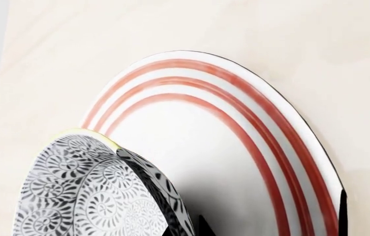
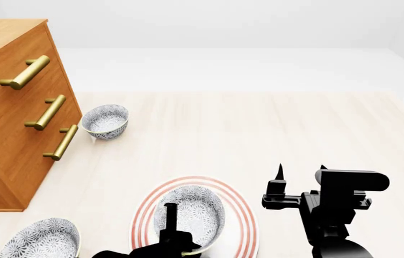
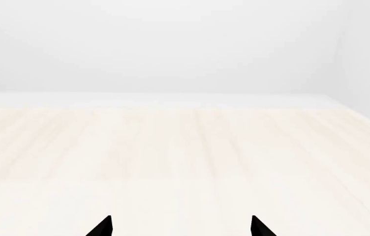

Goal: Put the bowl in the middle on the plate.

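Looking down from the head camera, we see the bowl (image 2: 191,215) sitting on the plate (image 2: 244,220), roughly centred inside the red rings. Our left gripper (image 2: 172,226) is at the bowl's near rim, one finger rising over the rim; we cannot tell whether it grips the bowl or has let go. In the left wrist view the bowl (image 1: 100,196) fills the near corner, with the plate (image 1: 237,132) spreading out behind it on the pale wooden table (image 1: 316,39). Our right gripper (image 2: 301,174) hovers beside the plate with its fingers spread apart and nothing between them. Two more patterned bowls stand on the table: one (image 2: 105,121) just beside the wooden drawer cabinet (image 2: 8,123), another (image 2: 41,239) near the left edge.
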Robot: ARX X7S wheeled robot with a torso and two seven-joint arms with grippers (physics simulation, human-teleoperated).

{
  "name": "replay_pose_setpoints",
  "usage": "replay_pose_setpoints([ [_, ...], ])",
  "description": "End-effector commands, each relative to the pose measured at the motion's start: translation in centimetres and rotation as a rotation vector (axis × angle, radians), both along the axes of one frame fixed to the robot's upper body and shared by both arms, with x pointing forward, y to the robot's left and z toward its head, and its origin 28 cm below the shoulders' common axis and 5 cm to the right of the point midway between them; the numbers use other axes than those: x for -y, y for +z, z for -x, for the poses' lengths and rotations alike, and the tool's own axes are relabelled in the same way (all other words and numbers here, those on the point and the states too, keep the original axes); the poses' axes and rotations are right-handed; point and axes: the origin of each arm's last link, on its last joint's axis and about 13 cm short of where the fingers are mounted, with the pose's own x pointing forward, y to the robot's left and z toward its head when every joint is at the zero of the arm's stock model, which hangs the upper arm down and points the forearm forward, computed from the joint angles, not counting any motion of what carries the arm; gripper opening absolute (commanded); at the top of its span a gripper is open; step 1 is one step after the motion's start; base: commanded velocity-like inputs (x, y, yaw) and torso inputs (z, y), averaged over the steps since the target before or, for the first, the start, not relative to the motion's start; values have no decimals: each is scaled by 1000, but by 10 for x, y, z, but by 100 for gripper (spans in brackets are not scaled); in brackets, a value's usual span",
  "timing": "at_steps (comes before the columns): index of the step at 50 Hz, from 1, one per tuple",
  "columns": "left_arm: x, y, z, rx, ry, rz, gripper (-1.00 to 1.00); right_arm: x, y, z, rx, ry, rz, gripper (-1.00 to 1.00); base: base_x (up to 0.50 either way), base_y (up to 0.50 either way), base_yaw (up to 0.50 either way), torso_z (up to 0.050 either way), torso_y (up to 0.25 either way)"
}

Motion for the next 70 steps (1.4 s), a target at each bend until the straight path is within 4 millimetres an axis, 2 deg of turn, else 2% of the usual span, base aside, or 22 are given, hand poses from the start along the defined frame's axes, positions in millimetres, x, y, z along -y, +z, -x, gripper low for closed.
replay_pose_setpoints([
  [1,0,4,-3,33,-1,6,-100,0,0,0,0,1,1,100,0,0,0,0,0],
  [2,0,4,-3,33,-2,3,-100,0,0,0,0,1,1,100,0,0,0,0,0],
  [3,0,4,-3,35,-7,0,100,0,1,0,1,1,1,100,0,0,0,0,0],
  [24,-3,13,3,50,-26,-12,100,-1,2,0,3,4,2,100,0,0,0,0,0],
  [31,-10,30,20,57,-54,-19,100,-1,0,0,1,5,1,100,0,0,0,0,0],
  [44,-22,69,32,121,-42,4,100,-3,1,-1,1,11,4,100,0,0,0,0,0],
  [48,-24,73,34,127,-50,46,100,-3,3,0,4,9,9,100,0,0,0,0,0],
  [53,-29,94,43,101,-53,169,100,-3,6,0,9,12,11,100,0,0,0,0,0],
  [55,-36,116,46,57,-66,283,100,-4,10,0,14,15,17,100,0,0,0,0,0],
  [58,-42,127,43,51,-62,346,100,-4,14,0,20,16,21,100,0,0,0,0,0],
  [61,-50,143,37,19,-38,486,100,-5,20,1,36,19,26,100,0,0,0,0,0],
  [66,-57,152,16,116,195,783,100,-6,29,5,82,37,57,100,0,0,0,0,0],
  [70,-65,155,14,79,310,972,100,-4,38,6,119,17,88,100,0,0,0,0,0],
])
